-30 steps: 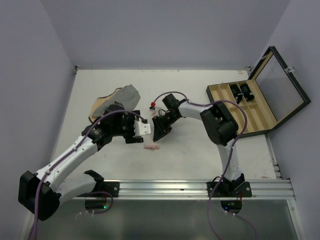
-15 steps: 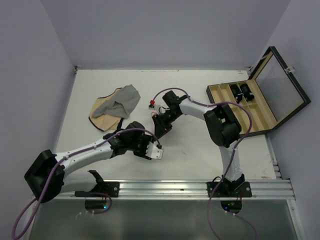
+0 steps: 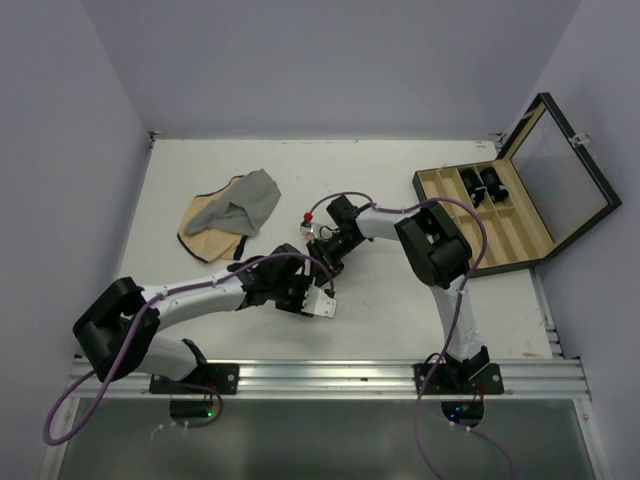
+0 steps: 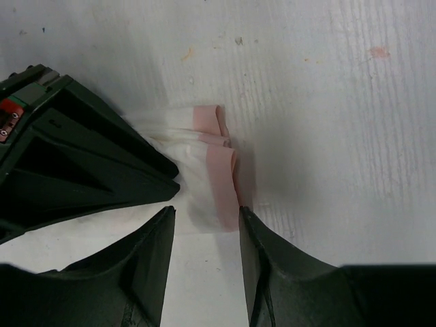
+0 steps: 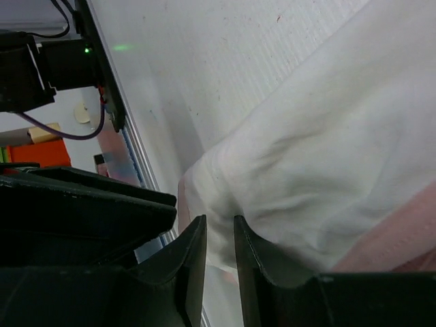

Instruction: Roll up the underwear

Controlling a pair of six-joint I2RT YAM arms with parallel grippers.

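Note:
The underwear (image 4: 204,170), white with pink trim, lies bunched on the table. In the top view both grippers cover it. My left gripper (image 4: 206,216) is open, its two fingertips standing either side of the garment's near pink edge. From above it sits at mid-table (image 3: 322,300). My right gripper (image 5: 218,228) has its jaws drawn narrow on a fold of the white fabric (image 5: 327,157). Its black fingers (image 4: 102,157) press onto the garment's left part, just beyond the left gripper (image 3: 325,262).
A heap of grey and tan cloth (image 3: 232,215) lies at the back left. An open case (image 3: 520,225) with compartments and black items (image 3: 485,185) stands at the right. A metal rail (image 3: 330,378) runs along the near edge.
My left arm has swung from beside the cloth heap down to the near side of the underwear, and its jaws have narrowed. The right gripper has stayed on the garment.

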